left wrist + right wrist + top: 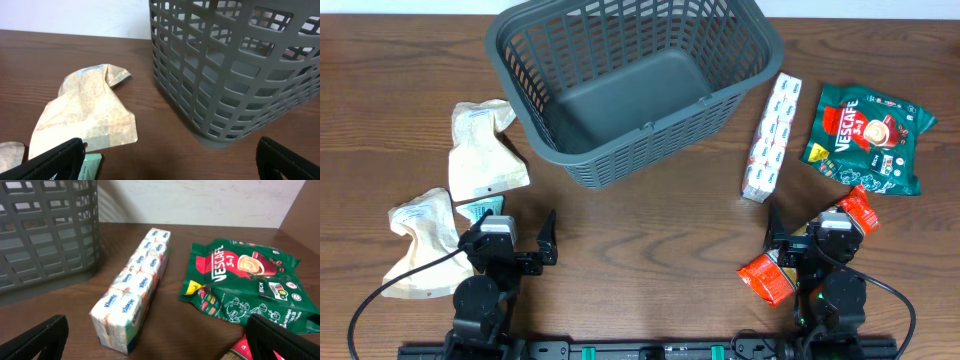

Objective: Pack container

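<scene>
Left hand [508, 232] sits at the near left of the surface [650, 250], fingers spread wide and gripping nothing. Right hand [815, 235] sits at the near right, fingers likewise spread wide and gripping nothing.

Container [640, 150]: dark grey plastic basket with lattice sides and a thick rim. It stands upright on the far centre of the surface, turned at an angle to the edges, and its solid floor is in plain view. It is apart from both hands.

Left side: one beige pouch [485, 150] lies flat just left of the container, not touching it. A second beige pouch [420, 240] lies nearer and further left, beside the left hand. A small teal-labelled packet [480, 210] lies between them, partly covered by the left hand in the overhead view.

Right side: a long white tissue pack [772, 135] lies just right of the container, running near to far. A green Nescafe bag [868, 135] lies flat to its right, close but apart. One end of a red packet [767, 278] lies at the near left of the right hand; the other end [858, 210] lies at its far right. Contact between the hand and the packet cannot be determined.
</scene>
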